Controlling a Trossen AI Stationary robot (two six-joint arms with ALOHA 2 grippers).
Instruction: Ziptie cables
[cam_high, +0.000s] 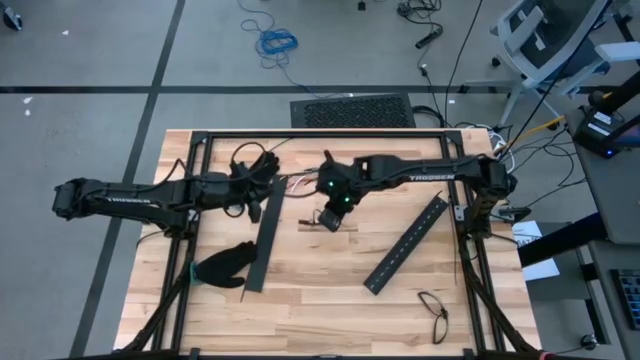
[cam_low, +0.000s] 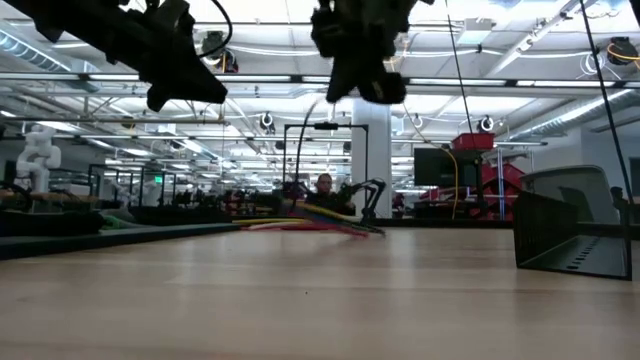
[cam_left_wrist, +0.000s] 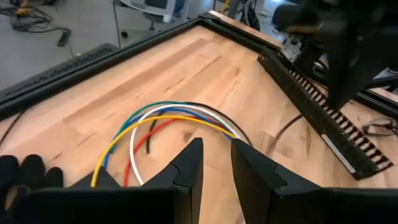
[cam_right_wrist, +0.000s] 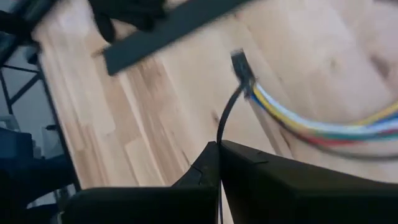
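Right end effector pinches a ziptie at the cables

The right end effector (cam_right_wrist: 219, 146) has its fingers pressed together on a thin dark ziptie (cam_right_wrist: 227, 115), whose square head sits against the cables (cam_right_wrist: 323, 127) — a bundle of yellow, blue, green, white and red wires lying on the wooden surface (cam_high: 330, 290) near its far middle. The left end effector (cam_left_wrist: 214, 158) hovers just beside the looped part of the same bundle, its fingers slightly apart and gripping nothing that I can see. A long black slotted bar, a long plain black strip and a black glove (cam_high: 225, 265) lie nearby, and a pair of glasses (cam_high: 433, 312) rests near the front edge.

The risk from here, as I judge it, is the strap itself — it is thin and springy, so a small twist of the right wrist could flick its head off the bundle or let it slip out of the pinch. The wires are loose too; a nudge from the left fingers could spread them and leave one outside the loop.
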